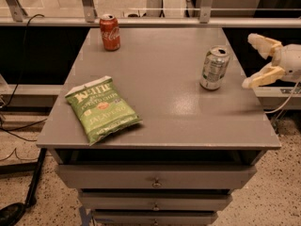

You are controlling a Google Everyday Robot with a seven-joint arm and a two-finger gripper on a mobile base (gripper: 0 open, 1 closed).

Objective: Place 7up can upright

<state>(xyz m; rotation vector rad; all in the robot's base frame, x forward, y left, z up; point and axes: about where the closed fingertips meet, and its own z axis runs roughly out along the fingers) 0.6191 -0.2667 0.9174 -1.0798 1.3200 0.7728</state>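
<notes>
Silvery-grey and upright, the 7up can is seen standing on its base near the right edge of the tabletop, touched by nothing. The end effector is held just beyond that right edge, spread wide and empty, apart from the can. The placement is judged done; only drawing the arm clear appears to be left. A red cola can is set by the far left corner, a chip bag toward the front left.
</notes>
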